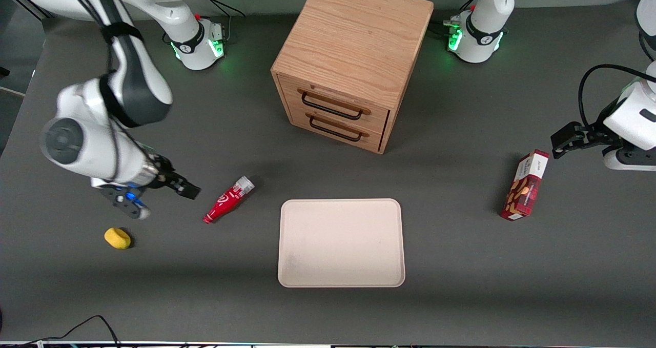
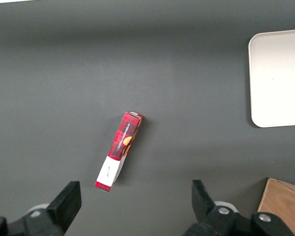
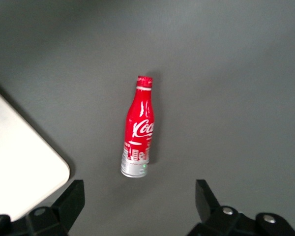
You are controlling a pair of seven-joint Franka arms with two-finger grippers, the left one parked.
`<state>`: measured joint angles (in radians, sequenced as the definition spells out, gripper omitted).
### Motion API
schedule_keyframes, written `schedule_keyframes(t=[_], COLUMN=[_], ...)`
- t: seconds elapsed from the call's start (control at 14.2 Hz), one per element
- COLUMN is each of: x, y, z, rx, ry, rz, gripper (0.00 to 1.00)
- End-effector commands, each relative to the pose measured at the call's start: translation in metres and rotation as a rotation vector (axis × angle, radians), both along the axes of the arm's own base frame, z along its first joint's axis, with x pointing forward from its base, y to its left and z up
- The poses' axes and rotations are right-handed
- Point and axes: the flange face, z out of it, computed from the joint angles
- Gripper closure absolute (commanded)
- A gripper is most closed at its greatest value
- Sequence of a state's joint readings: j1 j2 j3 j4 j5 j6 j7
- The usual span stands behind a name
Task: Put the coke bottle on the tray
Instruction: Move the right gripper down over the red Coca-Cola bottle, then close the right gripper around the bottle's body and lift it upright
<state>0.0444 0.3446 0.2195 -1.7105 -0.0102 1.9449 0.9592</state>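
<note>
On the desk [image 1: 461,286], front view: coke bottle [image 1: 228,200] lying on its side, near the tray [image 1: 341,243] but off it; pincer [image 1: 179,185] hovers well above the desk, holding nothing
Right wrist view: pincer fingers [image 3: 71,201] spread wide, coke bottle [image 3: 138,127] lying flat well below them, apart from both; tray [image 3: 19,162] corner close by
Left wrist view: just the red snack box [image 2: 120,150] lying on the desk, well apart from the tray [image 2: 278,78]

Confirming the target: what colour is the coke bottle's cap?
Red, clearest in the right wrist view: coke bottle; end effector open above.

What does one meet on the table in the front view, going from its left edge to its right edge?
Yellow object → gripper, above the table, empty → coke bottle, lying down → tray → red snack box.
</note>
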Motion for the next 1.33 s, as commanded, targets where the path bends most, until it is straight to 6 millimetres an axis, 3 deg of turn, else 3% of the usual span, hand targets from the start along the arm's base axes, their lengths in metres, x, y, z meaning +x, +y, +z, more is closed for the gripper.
schedule_keyframes(t=[0.0, 0.28, 0.42, 0.63, 1.05, 1.12, 1.26], x=[0.005, -0.007, -0.012, -0.019, -0.026, -0.026, -0.027], y=[0.004, 0.014, 0.027, 0.028, 0.028, 0.029, 0.028], z=[-0.047, -0.111, -0.134, -0.166, -0.194, -0.194, -0.199], rx=[-0.014, 0.011, 0.01, -0.039, -0.025, -0.022, -0.022], ry=[0.007, -0.026, -0.007, -0.03, -0.046, -0.05, -0.045], rz=[-0.116, -0.169, -0.169, -0.19, -0.192, -0.191, -0.192], gripper=[0.0, 0.0, 0.0, 0.0, 0.0, 0.1, 0.41])
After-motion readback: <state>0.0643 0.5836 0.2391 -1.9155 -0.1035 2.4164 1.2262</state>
